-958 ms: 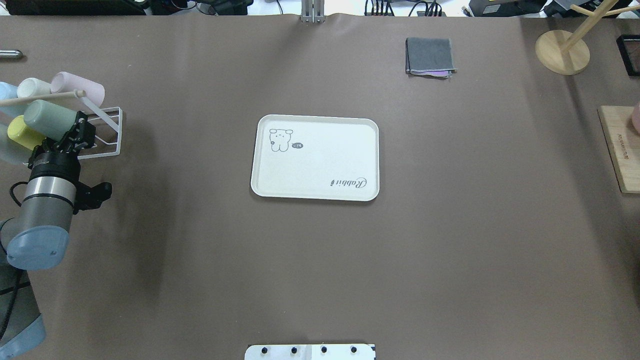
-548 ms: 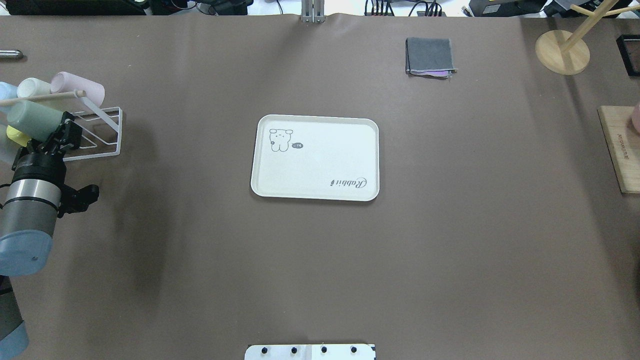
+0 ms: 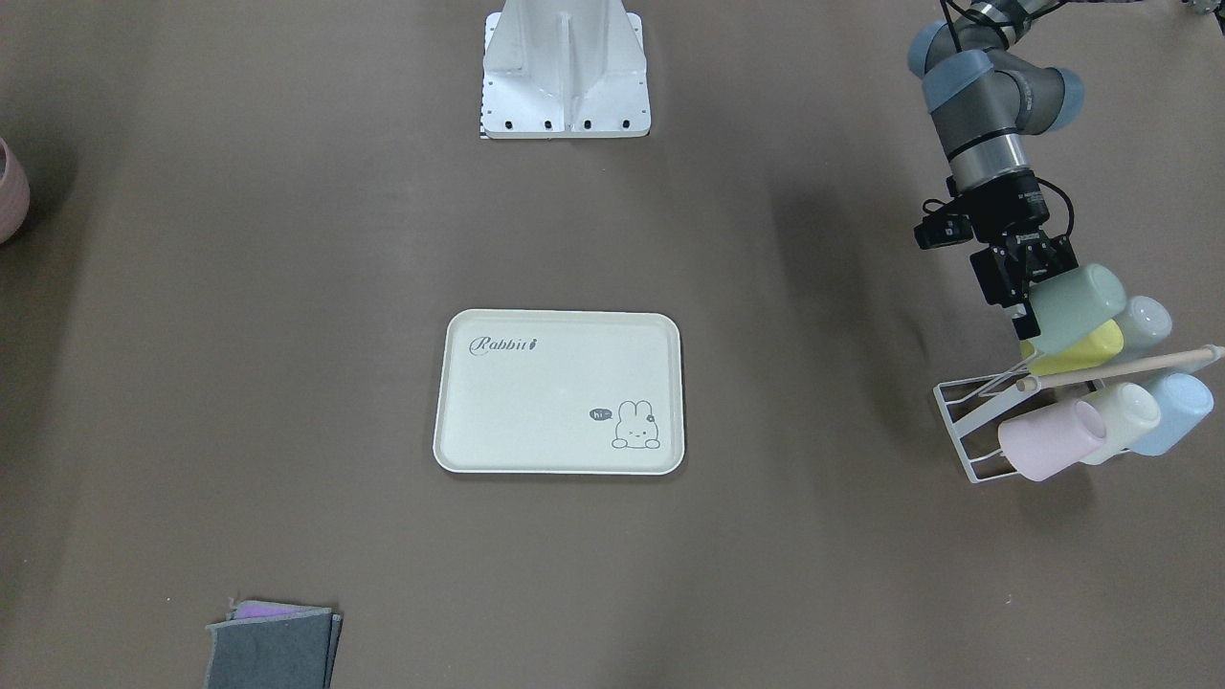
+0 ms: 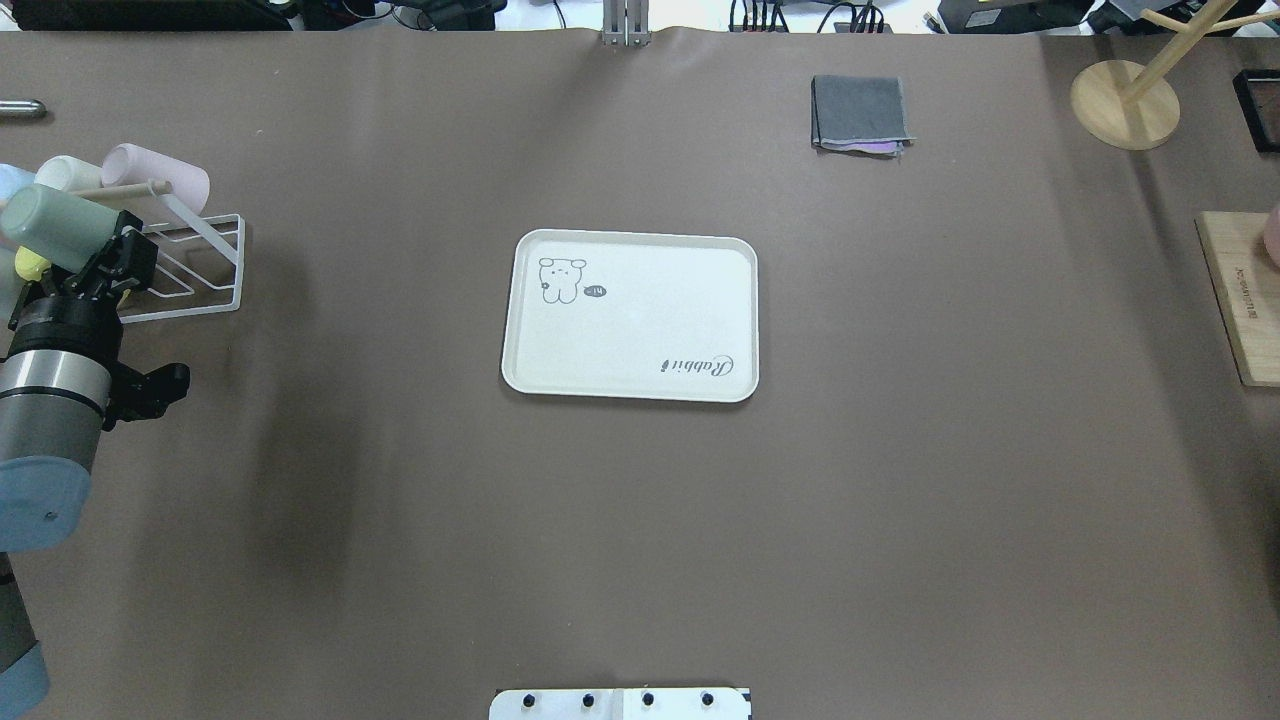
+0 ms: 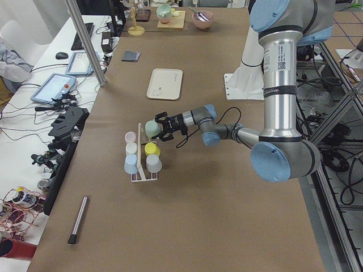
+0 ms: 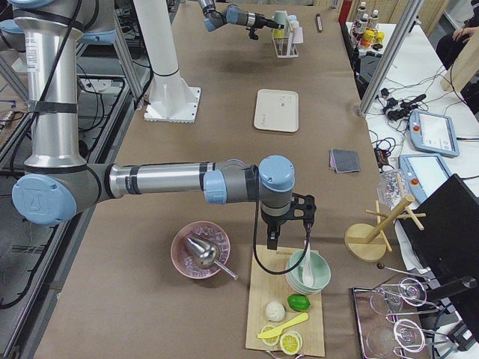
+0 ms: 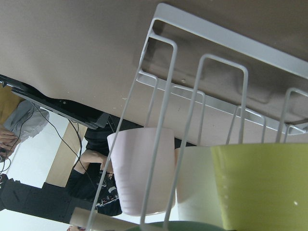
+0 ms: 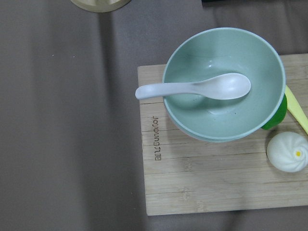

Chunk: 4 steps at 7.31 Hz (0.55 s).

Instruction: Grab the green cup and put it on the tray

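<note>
The green cup is upside down in my left gripper, which is shut on its rim end, above the yellow cup at the white wire rack. The cup and gripper also show in the front-facing view. A sliver of the cup's green shows in the left wrist view. The cream tray with "Rabbit" script lies at the table's middle, far to the right of the cup. My right gripper hangs over a wooden board; I cannot tell whether it is open or shut.
The rack holds pink, whitish and blue cups upside down. A folded grey cloth lies at the far side. The wooden board bears a green bowl with a spoon.
My left arm has risen a little with the green cup in its gripper. The cup now covers more of the yellow cup.
</note>
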### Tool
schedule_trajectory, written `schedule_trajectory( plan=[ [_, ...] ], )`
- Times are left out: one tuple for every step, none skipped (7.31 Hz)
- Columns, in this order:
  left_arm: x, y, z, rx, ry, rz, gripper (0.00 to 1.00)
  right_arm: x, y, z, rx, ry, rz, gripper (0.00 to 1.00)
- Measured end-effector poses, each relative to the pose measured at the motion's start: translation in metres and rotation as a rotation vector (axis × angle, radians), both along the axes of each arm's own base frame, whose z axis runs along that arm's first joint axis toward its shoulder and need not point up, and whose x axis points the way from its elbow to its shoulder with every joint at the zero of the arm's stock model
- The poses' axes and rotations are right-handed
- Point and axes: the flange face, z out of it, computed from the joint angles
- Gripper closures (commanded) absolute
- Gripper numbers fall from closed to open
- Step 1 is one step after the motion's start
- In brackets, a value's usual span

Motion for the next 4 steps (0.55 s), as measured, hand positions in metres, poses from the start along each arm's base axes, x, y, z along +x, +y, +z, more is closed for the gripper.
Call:
schedule_trajectory(
  plan=[
    [-0.002,-0.001,-0.004,0.004,-0.002,-0.001,0.22,-0.001,0.002,0.003,-0.007,0.001,0.002,0.00],
    [-0.006,-0.002,-0.013,0.013,-0.004,-0.001,0.23,-0.001,0.003,0.004,-0.014,0.001,0.003,0.00],
    [-0.009,-0.004,-0.024,0.023,0.000,-0.003,0.25,-0.001,0.003,0.006,-0.020,0.001,0.003,0.00],
    [-0.012,-0.004,-0.031,0.033,0.014,-0.005,0.26,-0.001,0.004,0.007,-0.023,0.003,0.002,0.00]
  ],
)
